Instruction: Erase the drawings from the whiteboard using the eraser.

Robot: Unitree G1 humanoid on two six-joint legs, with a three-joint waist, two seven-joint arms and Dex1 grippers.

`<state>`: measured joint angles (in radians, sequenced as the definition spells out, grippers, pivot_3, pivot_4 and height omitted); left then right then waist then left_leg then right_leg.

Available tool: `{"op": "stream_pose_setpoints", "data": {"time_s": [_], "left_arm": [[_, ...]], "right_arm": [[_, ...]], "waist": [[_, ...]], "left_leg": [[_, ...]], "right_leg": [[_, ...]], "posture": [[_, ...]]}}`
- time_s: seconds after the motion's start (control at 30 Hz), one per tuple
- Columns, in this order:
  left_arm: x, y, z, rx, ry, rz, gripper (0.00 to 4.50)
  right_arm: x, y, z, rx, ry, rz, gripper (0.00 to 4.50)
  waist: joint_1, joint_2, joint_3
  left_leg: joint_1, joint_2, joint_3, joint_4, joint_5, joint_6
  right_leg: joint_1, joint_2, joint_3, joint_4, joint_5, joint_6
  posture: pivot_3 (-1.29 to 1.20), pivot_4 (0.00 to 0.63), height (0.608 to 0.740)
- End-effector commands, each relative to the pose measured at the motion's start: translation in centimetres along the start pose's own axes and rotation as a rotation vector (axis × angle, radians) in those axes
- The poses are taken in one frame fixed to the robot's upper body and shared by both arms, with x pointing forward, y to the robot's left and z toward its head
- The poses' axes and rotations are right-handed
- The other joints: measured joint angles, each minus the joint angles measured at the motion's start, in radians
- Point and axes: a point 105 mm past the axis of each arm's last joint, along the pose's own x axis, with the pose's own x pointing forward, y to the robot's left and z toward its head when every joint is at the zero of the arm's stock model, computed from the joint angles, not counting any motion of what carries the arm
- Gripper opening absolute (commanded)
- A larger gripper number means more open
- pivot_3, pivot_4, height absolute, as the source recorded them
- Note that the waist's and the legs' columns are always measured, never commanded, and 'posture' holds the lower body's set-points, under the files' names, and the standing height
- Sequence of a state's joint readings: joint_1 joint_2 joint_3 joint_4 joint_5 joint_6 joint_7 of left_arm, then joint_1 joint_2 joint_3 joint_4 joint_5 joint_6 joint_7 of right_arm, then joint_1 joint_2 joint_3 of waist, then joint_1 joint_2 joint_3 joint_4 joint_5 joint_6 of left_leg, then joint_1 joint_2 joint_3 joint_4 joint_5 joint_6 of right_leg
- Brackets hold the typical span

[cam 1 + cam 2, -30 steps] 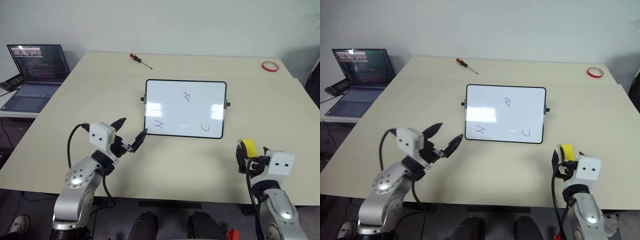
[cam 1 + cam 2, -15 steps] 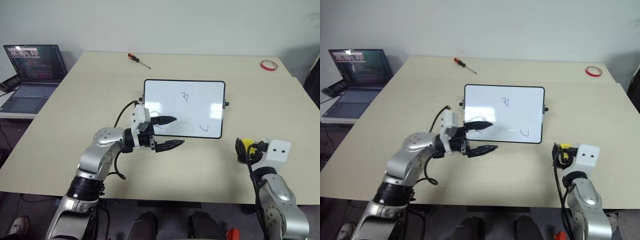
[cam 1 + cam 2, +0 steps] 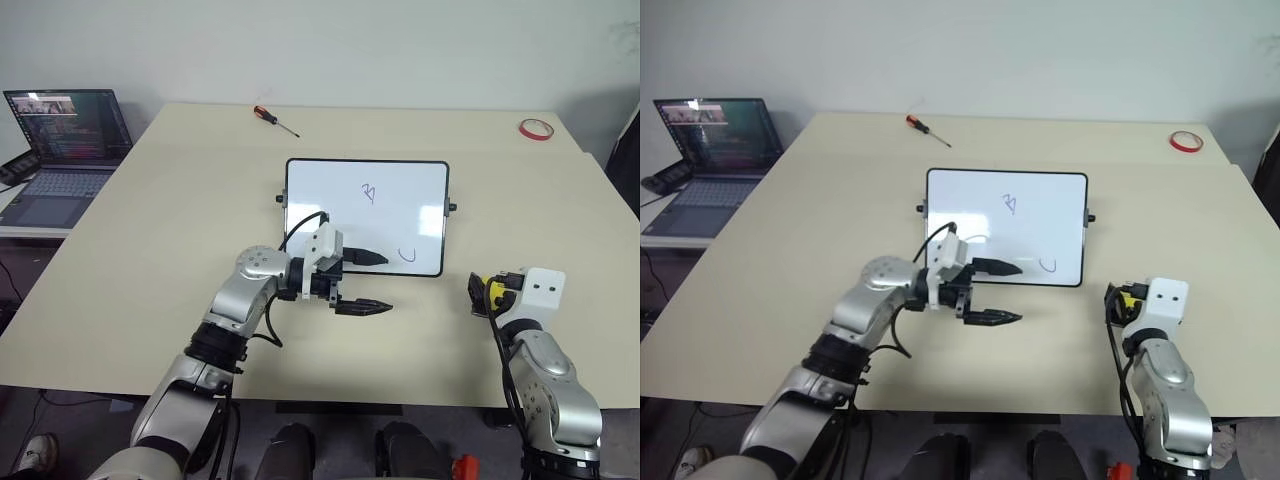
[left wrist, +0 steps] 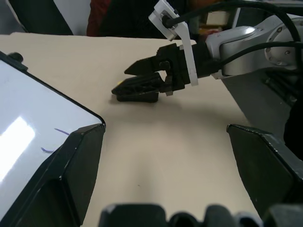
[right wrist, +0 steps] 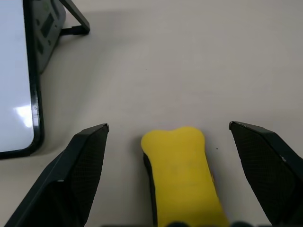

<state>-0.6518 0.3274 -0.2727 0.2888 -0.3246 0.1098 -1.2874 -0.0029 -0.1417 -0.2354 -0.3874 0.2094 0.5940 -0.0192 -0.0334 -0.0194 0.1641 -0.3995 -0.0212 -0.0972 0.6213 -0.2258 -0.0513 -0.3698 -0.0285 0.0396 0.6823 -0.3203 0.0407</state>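
We see a pale surface [image 3: 200, 200] with a small whiteboard [image 3: 400, 175] propped near its middle. Two drawings can be made out on it, one near the upper middle [image 3: 369, 192] and one by the lower right corner [image 3: 407, 254]. We cannot tell whether a third is there, because our left arm now covers the lower left part of the board.

That is the main change. A second ago our left pincer [image 3: 368, 283] hung off the board's lower left corner; since then the arm has swung across to the right. The pincer now points sideways along the board's lower edge, its two black fingers spread apart with nothing between them.

Our right pincer [image 5: 169, 142] has eased forward a little, low over the surface, well to the right of the board. Its fingers stand wide apart. The yellow eraser [image 5: 182, 163] sits between them, seemingly on the surface. We judge it is not gripped, since clear gaps show on both sides.

So no wiping has begun and the marks we can see are intact. In our judgement, the right pincer needs to close on the eraser and carry it to the board; the left may be moving in to steady the board.

A laptop [image 3: 60, 140], a screwdriver [image 3: 277, 119] and a red tape ring [image 3: 538, 129] lie well away.
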Motion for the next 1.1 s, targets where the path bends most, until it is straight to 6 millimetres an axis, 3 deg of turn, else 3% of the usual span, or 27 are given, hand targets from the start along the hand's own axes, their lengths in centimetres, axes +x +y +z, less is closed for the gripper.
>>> {"op": "stream_pose_setpoints", "data": {"time_s": [0.03,1.0,1.1], "left_arm": [[0.5,0.5,1.3,0.071,-0.017,-0.014,4.5],[0.6,0.4,1.3,0.09,-0.009,-0.019,4.5],[0.7,0.6,1.5,0.094,-0.011,-0.017,4.5]], "right_arm": [[0.2,-0.3,1.1,0.009,-0.047,-0.01,4.47],[0.2,-0.7,-0.1,0.023,0.007,-0.025,4.47],[0.3,-0.8,0.1,0.029,-0.001,-0.031,3.85]], "waist": [[0.0,0.0,0.0],[-0.001,0.0,0.0],[-0.001,0.0,0.0]], "left_leg": [[0.0,0.0,0.0,0.0,0.0,0.0],[0.0,0.0,-0.001,0.001,0.0,0.0],[0.0,0.0,-0.001,0.002,0.0,0.0]], "right_leg": [[0.0,0.0,0.0,0.0,0.0,0.0],[0.0,0.0,0.0,0.001,0.0,0.0],[0.0,0.0,0.0,0.001,0.0,0.0]], "posture": [[0.0,0.15,0.74],[0.0,0.15,0.74],[0.0,0.15,0.74]]}}
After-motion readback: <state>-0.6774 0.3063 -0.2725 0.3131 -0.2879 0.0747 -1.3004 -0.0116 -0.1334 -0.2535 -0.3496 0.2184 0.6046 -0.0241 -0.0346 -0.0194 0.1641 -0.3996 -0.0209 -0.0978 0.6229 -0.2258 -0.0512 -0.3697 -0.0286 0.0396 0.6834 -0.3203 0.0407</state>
